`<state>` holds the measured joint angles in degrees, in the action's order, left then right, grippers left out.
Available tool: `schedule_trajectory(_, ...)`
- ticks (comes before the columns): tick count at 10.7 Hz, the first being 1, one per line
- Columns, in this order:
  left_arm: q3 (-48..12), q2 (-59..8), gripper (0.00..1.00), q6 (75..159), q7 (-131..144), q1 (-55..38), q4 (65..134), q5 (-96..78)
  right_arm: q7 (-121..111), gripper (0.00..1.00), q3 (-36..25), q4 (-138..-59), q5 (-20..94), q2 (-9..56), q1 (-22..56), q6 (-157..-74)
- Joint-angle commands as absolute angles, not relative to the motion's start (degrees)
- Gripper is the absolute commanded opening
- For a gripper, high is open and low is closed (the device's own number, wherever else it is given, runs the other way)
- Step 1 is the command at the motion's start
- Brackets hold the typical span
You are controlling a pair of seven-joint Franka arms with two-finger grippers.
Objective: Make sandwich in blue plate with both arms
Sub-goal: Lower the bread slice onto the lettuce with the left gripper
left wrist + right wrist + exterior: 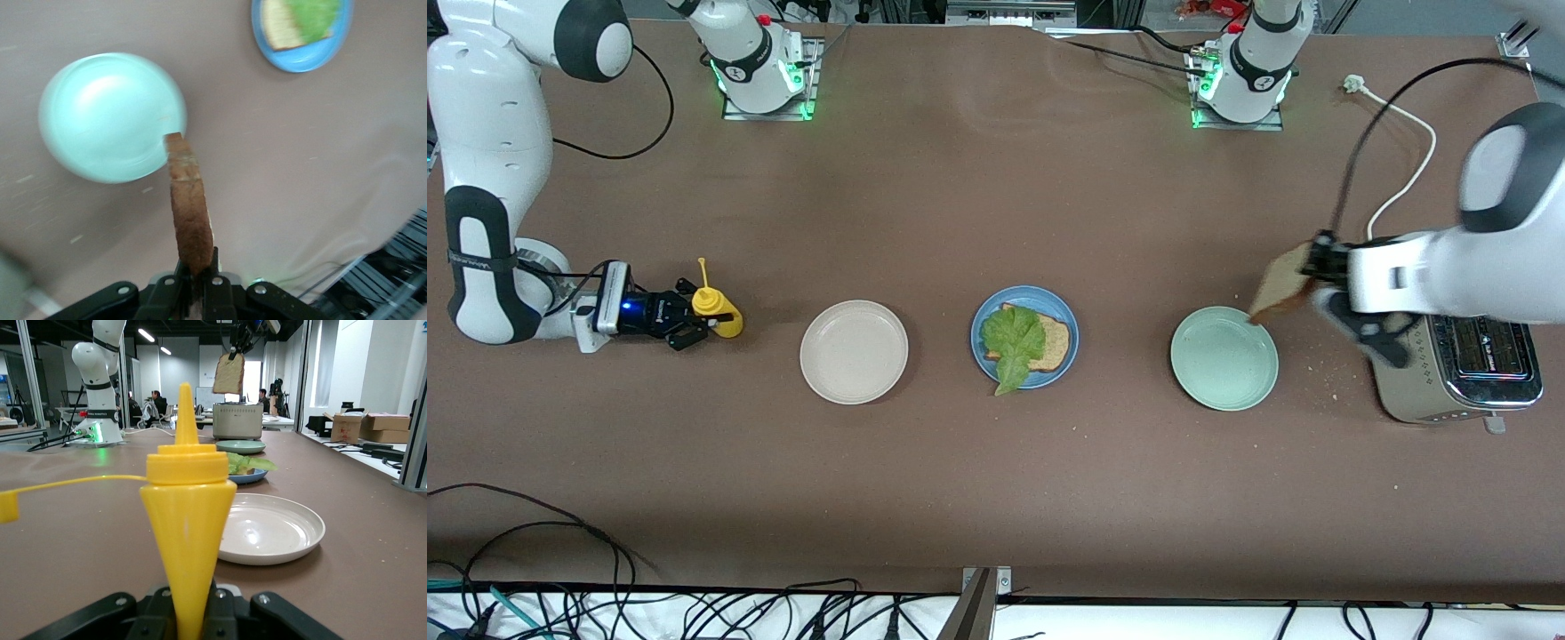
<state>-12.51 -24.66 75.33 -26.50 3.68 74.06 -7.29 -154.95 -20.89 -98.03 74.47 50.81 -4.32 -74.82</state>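
Observation:
The blue plate [1071, 342] lies mid-table and holds one brown bread slice [1055, 343] with a green lettuce leaf [1012, 340] on it; the leaf hangs over the rim nearest the front camera. My left gripper [1320, 277] is shut on a second bread slice [1282, 284] and holds it in the air, between the toaster and the mint-green plate. In the left wrist view, this slice [189, 207] stands edge-on in the gripper [198, 280]. My right gripper [694, 322] is shut on a yellow squeeze bottle [716, 309] at the right arm's end of the table, also in the right wrist view [188, 513].
A pale mint-green plate [1224, 358] lies empty beside the blue plate, toward the left arm's end. A beige plate [854, 351] lies empty toward the right arm's end. A steel toaster [1458, 369] stands at the left arm's end, with crumbs near it.

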Motion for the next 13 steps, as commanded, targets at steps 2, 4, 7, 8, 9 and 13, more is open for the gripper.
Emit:
schedule_trajectory(2, -12.1, -34.3, 0.0, 85.0, -12.2, -8.7, 72.7, -27.7, -156.2, 0.0, -21.5, -96.4, 78.2, 54.7, -4.2, -70.9)
schedule_trajectory(4, -12.1, -39.0, 0.0, 90.6, -11.3, -10.5, 72.7, -39.2, -156.1, 0.07, -21.5, -96.3, 78.4, 55.0, -4.2, -70.4)
schedule_trajectory(7, -12.1, -46.6, 0.0, 97.5, -18.4, -11.5, 73.2, -49.4, -155.6, 0.36, -21.5, -96.4, 78.4, 55.0, -4.1, -70.4)
schedule_trajectory(8, -12.1, -49.4, 0.0, 97.6, -24.4, -11.3, 73.3, -54.3, -155.2, 0.45, -21.5, -96.3, 78.4, 55.0, -4.1, -70.3)
schedule_trajectory(9, -12.0, -50.6, 0.0, 99.3, -28.6, -11.2, 73.5, -57.0, -155.0, 0.52, -21.5, -95.9, 78.4, 55.0, -4.1, -70.2)
schedule_trajectory(13, -11.8, -53.5, 0.13, 99.8, -39.4, -8.4, 74.5, -56.7, -150.2, 0.92, -26.5, -93.6, 77.2, 55.1, -4.2, -67.2)
